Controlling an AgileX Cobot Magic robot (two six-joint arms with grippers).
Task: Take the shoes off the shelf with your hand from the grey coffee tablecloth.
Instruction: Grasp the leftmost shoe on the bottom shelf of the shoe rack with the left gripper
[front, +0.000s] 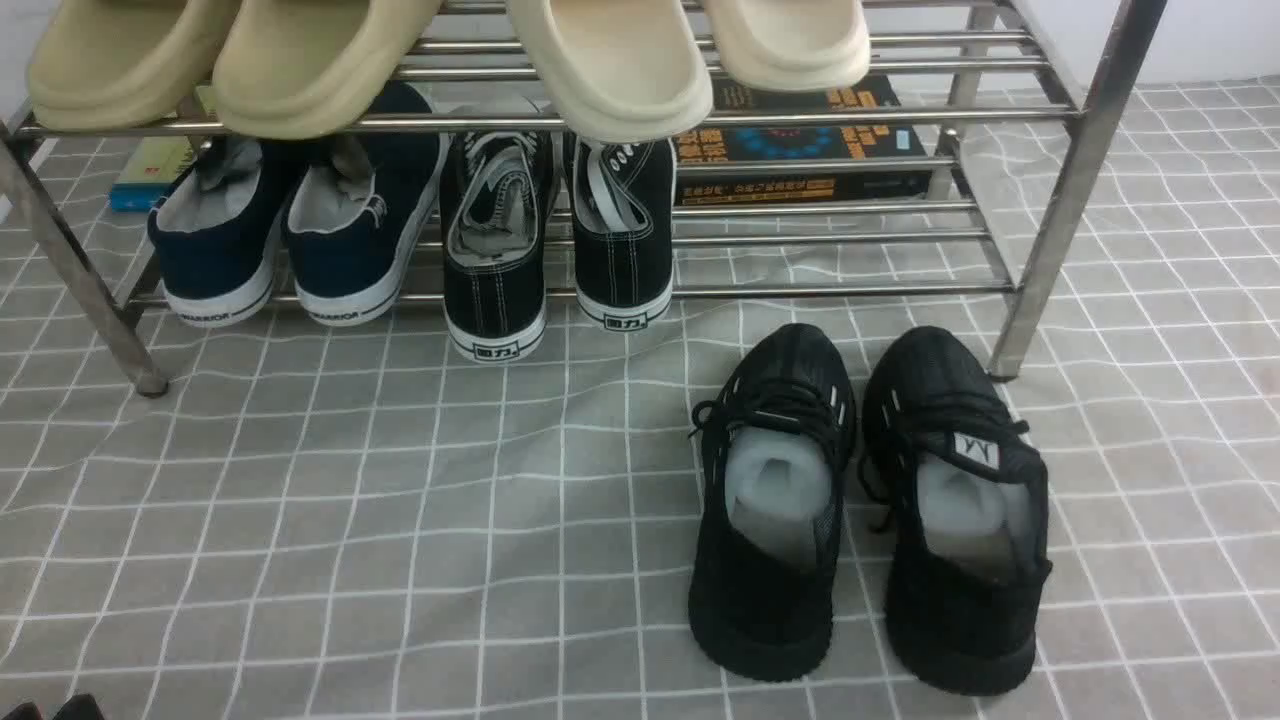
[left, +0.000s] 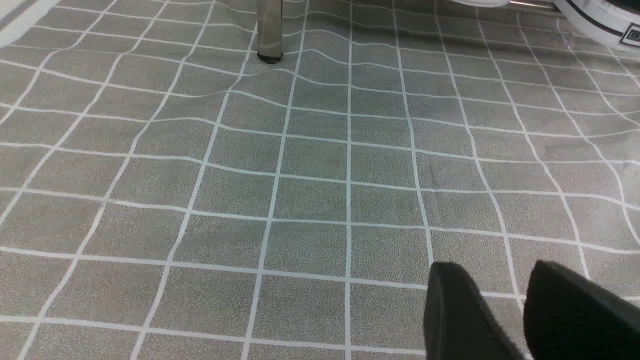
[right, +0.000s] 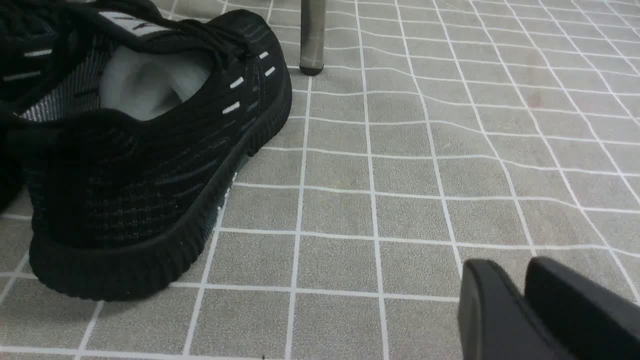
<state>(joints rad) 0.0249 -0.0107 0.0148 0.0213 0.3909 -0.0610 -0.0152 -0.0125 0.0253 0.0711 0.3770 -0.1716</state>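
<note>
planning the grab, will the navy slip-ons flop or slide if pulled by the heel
The navy slip-ons have sagging collars, so uppers probably flop. White soles likely stay stiff. On the smooth rods of the shelf, they should slide easily.

Count: one shelf (front: 850, 291), two navy slip-ons (front: 350, 240), two black sneakers (front: 497, 270), two knit runners (front: 770, 600). Four slippers (front: 610, 70): two tan, two cream. At least two books (front: 800, 150).

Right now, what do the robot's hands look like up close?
Only the tips show. The left gripper has two matte black fingers, thick and wedge-shaped with rounded ends. The right gripper looks the same: plain, smooth black with no markings. No cables show on them in these pictures.
</note>
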